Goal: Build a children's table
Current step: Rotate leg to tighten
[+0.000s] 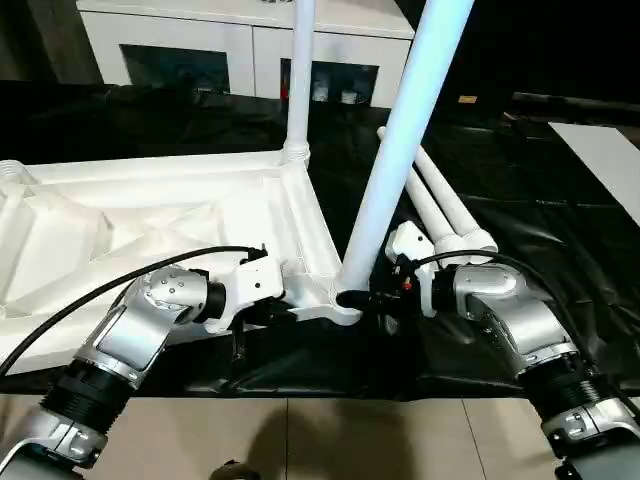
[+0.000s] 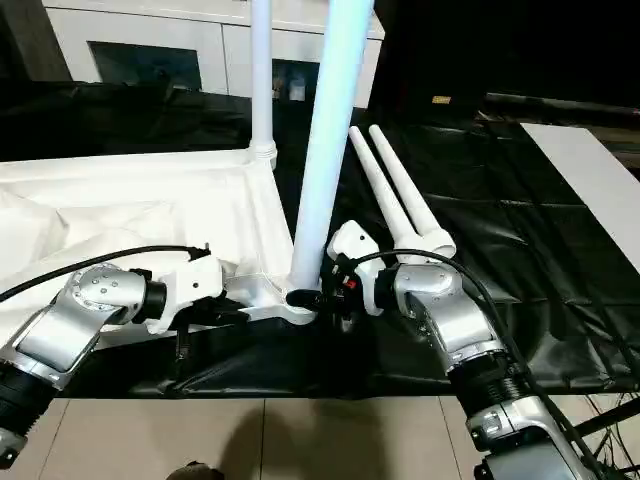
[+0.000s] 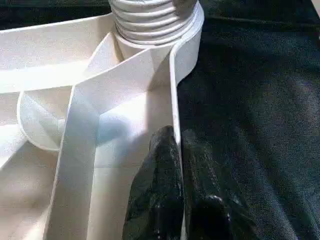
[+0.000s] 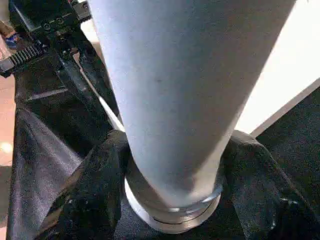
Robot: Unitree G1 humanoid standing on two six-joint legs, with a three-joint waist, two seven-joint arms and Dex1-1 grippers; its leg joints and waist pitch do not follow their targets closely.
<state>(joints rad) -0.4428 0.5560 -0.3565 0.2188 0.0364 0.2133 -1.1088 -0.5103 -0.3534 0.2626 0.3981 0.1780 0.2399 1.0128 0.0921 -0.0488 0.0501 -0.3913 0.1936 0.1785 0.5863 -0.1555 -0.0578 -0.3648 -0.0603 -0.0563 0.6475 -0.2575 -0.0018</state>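
Note:
The children's table top lies upside down on a black sheet, ribs facing up. One white leg stands in its far corner socket. A second leg stands in the near corner socket. My left gripper is shut on the top's near rim, one finger on each side of the wall. My right gripper is closed round the base of the near leg, its fingers pressing on both sides. Two more legs lie side by side on the sheet to the right.
A white cabinet with glass doors stands behind the table top. The black sheet spreads to the right, with a white panel at its far right edge. Tiled floor runs along the front.

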